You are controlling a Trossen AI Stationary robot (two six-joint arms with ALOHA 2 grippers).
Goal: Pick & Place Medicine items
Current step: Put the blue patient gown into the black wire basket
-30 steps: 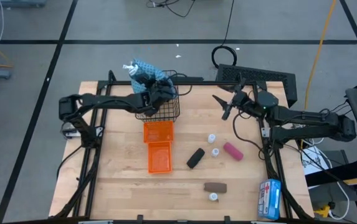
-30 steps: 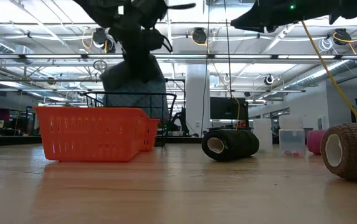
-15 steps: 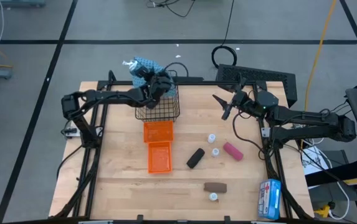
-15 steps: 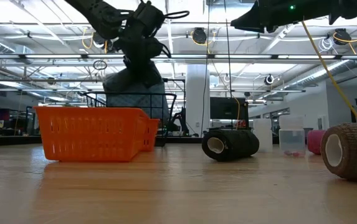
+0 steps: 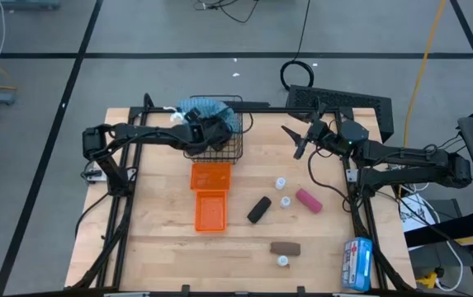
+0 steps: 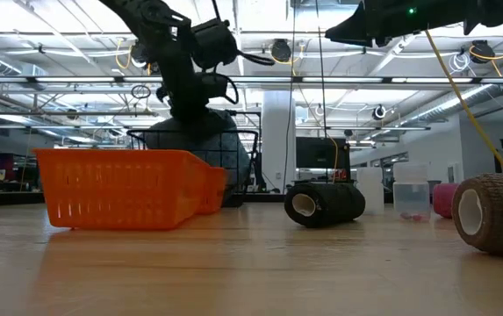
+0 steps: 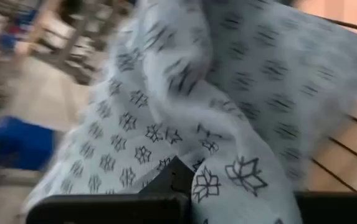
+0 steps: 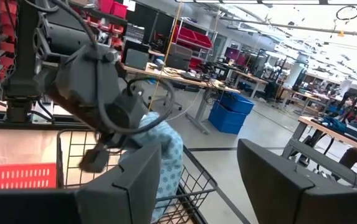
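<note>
Two arms show in the high view: the left gripper (image 5: 207, 130) reaches over the black wire basket (image 5: 219, 148) at the table's far edge, its fingers clenched on the blue patterned pouch (image 5: 207, 110), which sits in the basket. The right gripper (image 5: 294, 139) hovers released, well apart from it, holding nothing. Two orange trays (image 5: 210, 195) lie just in front of the basket. Three white vials (image 5: 280, 183) — two near the middle, one by the near edge — a black oblong (image 5: 258, 209), a pink oblong (image 5: 308, 200) and a brown bar (image 5: 285, 248) rest on the wooden table (image 5: 153, 239).

From the low view, the pouch (image 6: 200, 145) bulges inside the basket behind an orange tray (image 6: 119, 186), the left gripper on top of it.

On the left wrist view, patterned cloth (image 7: 228, 112) fills the picture, pinched between the fingers.

At the right wrist view, the open fingers (image 8: 134, 180) frame the pouch (image 8: 166, 155) — draped in the basket.
</note>
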